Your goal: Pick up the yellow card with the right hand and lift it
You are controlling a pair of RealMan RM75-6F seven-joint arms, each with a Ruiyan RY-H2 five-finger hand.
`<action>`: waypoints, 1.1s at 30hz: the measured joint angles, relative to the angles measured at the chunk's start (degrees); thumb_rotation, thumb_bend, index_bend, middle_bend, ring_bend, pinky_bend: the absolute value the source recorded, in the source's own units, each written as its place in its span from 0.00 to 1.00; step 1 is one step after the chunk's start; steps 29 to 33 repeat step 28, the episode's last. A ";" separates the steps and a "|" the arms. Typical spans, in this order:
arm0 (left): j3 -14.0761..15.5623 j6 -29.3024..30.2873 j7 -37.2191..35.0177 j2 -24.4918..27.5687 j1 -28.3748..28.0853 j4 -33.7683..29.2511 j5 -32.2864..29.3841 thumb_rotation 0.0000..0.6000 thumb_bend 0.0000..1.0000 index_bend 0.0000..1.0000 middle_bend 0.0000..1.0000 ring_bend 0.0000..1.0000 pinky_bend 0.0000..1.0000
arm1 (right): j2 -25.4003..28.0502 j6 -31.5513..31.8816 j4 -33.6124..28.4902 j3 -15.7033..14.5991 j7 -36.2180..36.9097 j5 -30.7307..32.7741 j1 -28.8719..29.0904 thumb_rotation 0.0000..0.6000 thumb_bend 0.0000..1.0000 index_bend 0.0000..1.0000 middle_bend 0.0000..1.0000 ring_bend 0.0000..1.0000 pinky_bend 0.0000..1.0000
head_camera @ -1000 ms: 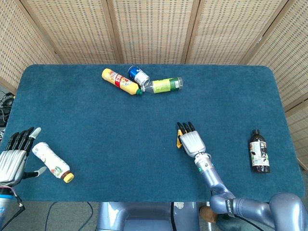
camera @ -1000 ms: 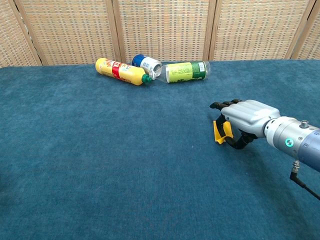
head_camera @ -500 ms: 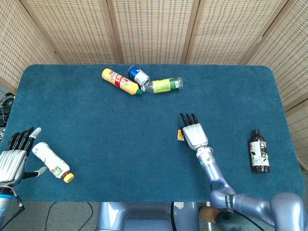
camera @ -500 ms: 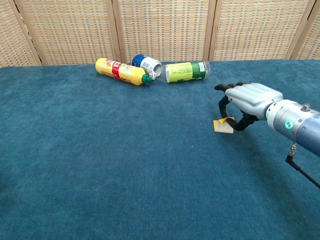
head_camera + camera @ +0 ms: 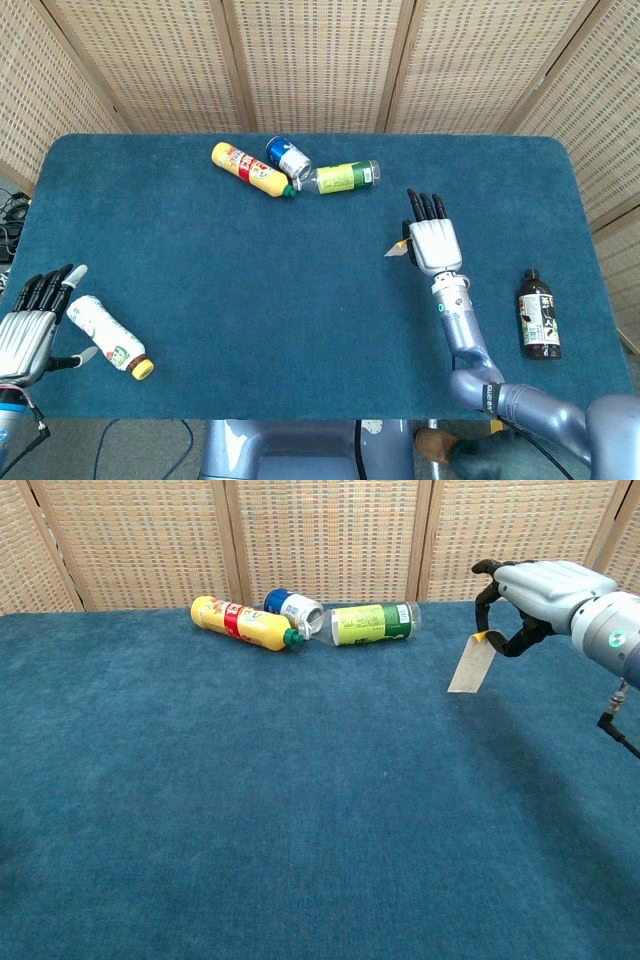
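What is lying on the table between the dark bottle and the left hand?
Only the white bottle, just beside the left hand; toward the dark bottle the head view shows bare cloth.

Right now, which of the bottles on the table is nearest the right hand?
The green-labelled bottle, lying at the far edge, a little way to the left of the right hand. The yellow bottle and green-labelled bottle lie at the far edge; the white bottle by the left hand.

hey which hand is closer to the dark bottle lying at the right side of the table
The right hand. It is up and to the left of the dark bottle, holding the yellow card off the table; the left hand is at the far opposite edge.
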 measured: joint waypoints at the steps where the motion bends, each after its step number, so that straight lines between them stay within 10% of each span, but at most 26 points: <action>1: 0.09 0.06 -0.14 0.08 0.04 -0.05 0.25 1.00 0.00 0.00 0.00 0.00 0.00 | 0.62 -0.27 -1.46 0.09 0.61 0.05 -0.13 1.00 0.66 0.74 0.00 0.00 0.00; 17: 1.13 2.21 -2.61 1.28 1.22 -0.43 3.90 1.00 0.00 0.00 0.00 0.00 0.00 | 15.13 -15.32 -38.21 0.46 19.15 7.07 -1.27 1.00 0.65 0.75 0.01 0.00 0.00; 33: 1.70 3.40 -4.15 1.96 1.96 -0.25 5.93 1.00 0.00 0.00 0.00 0.00 0.00 | 16.74 -18.04 -44.95 -3.91 23.55 8.39 -0.64 1.00 0.65 0.75 0.01 0.00 0.00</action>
